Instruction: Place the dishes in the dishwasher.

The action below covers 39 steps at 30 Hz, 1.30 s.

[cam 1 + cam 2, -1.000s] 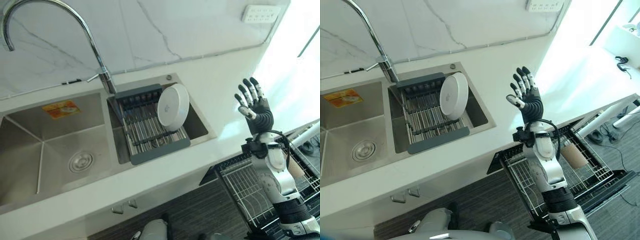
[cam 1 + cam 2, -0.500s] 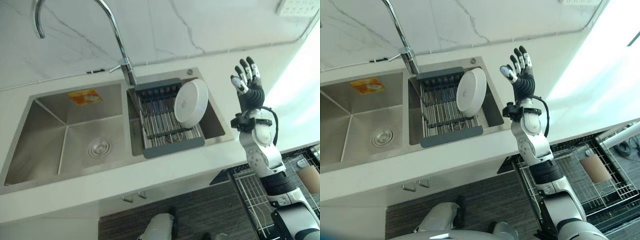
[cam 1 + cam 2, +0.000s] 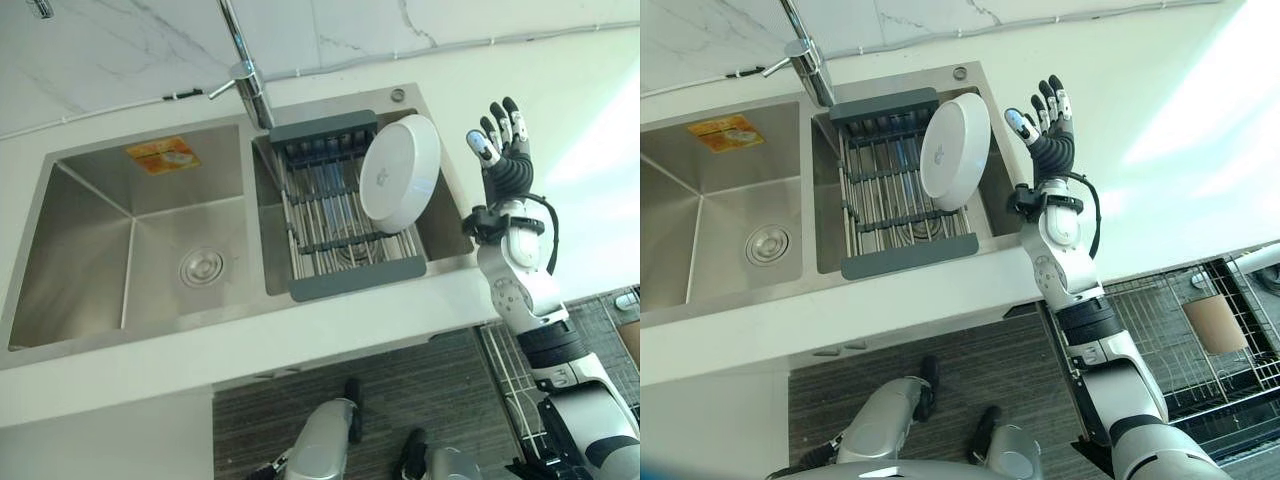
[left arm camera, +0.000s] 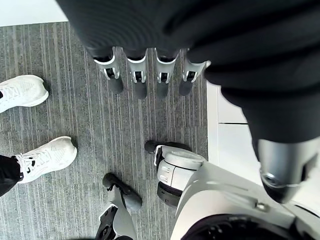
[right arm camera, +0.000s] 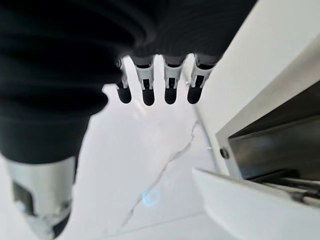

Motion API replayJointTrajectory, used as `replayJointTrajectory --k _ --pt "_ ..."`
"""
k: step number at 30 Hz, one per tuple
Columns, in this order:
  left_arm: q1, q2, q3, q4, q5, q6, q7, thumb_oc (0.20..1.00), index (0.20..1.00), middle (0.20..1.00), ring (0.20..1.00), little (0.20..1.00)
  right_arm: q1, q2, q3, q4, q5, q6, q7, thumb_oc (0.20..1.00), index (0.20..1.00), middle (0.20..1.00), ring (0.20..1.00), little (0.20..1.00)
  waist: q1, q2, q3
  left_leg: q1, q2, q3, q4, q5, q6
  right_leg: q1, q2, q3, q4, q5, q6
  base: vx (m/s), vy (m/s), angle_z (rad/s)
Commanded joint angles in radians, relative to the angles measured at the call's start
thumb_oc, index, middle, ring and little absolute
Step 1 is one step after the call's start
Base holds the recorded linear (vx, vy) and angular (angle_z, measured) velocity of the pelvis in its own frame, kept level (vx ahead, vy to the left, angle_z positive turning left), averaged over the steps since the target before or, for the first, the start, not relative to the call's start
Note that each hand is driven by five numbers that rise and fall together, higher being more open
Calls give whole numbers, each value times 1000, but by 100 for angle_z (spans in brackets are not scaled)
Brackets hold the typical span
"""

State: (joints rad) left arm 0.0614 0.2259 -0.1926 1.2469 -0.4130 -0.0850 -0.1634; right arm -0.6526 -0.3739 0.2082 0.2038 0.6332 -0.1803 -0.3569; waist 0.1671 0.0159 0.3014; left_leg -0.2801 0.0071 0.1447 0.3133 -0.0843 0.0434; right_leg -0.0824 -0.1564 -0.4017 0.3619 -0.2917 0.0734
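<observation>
Nearest, low at the right, the pulled-out dishwasher rack (image 3: pixel 1160 330) of white wire holds a brown cup (image 3: pixel 1214 322) lying on its side. The left hand (image 4: pixel 150 75) hangs over the grey striped floor (image 4: pixel 75 125) with its fingers straight and holding nothing; a person's white shoes (image 4: pixel 40 155) stand on that floor nearby. Beyond the white counter (image 3: pixel 330 335), the double steel sink (image 3: pixel 130 240) carries a grey drying rack (image 3: pixel 335 215) in its right basin. A white plate (image 3: pixel 399 168) stands on edge at the rack's right side, leaning, with no hand on it. Just right of the plate, apart from it, the right hand (image 3: pixel 503 150) is raised over the counter, fingers spread straight and empty. At the far edge the faucet (image 3: pixel 245 70) rises between the basins.
</observation>
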Motion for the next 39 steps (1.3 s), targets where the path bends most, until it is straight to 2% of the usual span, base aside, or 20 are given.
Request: replayJointTrajectory --k 1,5,9,15,22,27,39 --pt "-20 10 -40 0 -7 -15 -12 1000 1000 1000 1000 1000 -80 -12 19 -15 0 -57 18 1000 1000 1000 1000 1000 12 8 -20 9 1 -120 -13 -22 -92 -56 14 13 -62 138 -7 -158 -46 12" --pt "-23 14 -45 -2 -7 -10 -12 1000 1000 1000 1000 1000 -90 -10 19 25 9 -49 13 1000 1000 1000 1000 1000 20 10 -25 10 12 -136 -13 -10 -107 -28 26 -14 -62 125 -20 -99 -35 10" --pt "3 5 -45 2 20 -4 -3 1000 1000 1000 1000 1000 -72 -10 16 92 36 -48 20 1000 1000 1000 1000 1000 33 5 -57 23 29 -116 -13 -3 -124 9 25 -33 -62 112 -24 -16 -40 12" --pt "21 0 -44 9 38 0 3 1000 1000 1000 1000 1000 -81 -5 21 161 78 -30 48 1000 1000 1000 1000 1000 38 11 -73 22 42 -97 -13 9 -139 29 29 -30 -62 106 -23 -3 -4 1" --pt "29 3 -32 21 38 5 -3 1000 1000 1000 1000 1000 -76 22 48 171 96 -16 99 1000 1000 1000 1000 1000 40 16 -78 22 39 -102 -13 12 -139 35 27 -23 -62 100 -24 19 14 -2" --pt "23 2 -44 11 29 7 -7 1000 1000 1000 1000 1000 -88 28 54 180 107 1 101 1000 1000 1000 1000 1000 44 19 -72 18 35 -103 -13 11 -137 27 25 -26 -62 102 -24 0 0 0" --pt "3 5 -58 11 14 3 -12 1000 1000 1000 1000 1000 -130 25 59 264 130 -11 133 1000 1000 1000 1000 1000 53 28 -47 2 22 -118 -13 12 -135 -6 14 -28 -62 111 -19 -5 2 0"
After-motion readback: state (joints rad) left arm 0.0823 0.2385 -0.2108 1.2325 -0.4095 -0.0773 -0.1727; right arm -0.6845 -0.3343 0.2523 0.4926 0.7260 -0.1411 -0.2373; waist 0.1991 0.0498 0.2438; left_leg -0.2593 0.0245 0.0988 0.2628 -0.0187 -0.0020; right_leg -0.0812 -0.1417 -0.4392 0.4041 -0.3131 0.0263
